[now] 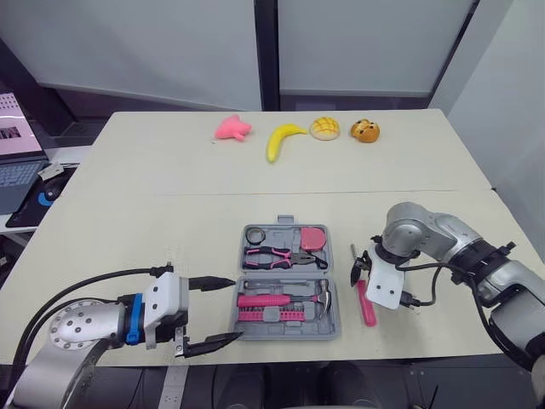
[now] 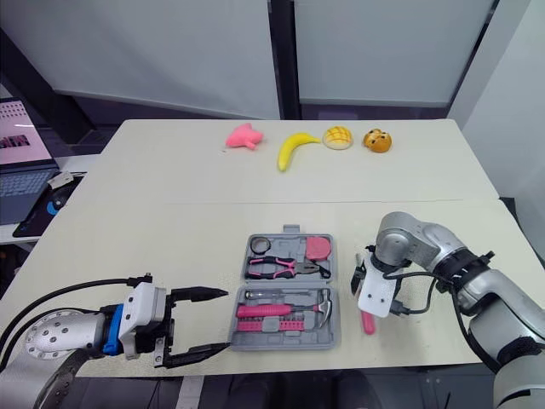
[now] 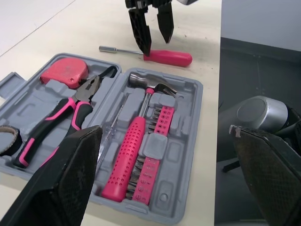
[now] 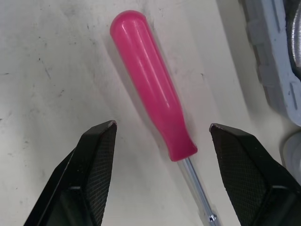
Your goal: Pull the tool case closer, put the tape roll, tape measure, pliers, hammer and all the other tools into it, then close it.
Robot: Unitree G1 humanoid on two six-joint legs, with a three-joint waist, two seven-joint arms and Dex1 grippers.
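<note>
both spread fingers (image 4: 89, 165) of the right gripper (image 4: 162, 126) flank the pink screwdriver (image 4: 150, 80).

Four small odds and ends in a row along the far edge of the pale beige bench (image 1: 153, 196).
From the left: a pink, soft-looking lumpy toy (image 1: 232, 128), a yellow plastic banana (image 1: 283, 139) lying slantwise, a round yellow bun with a crosshatched top (image 1: 324, 129) and a round brown-and-orange bun (image 1: 364, 130), each near the next but apart. Off the bench's left side stands an open grey laptop with a lit screen (image 1: 19, 153), with a dark pad (image 1: 38, 203) just beside it.
</note>
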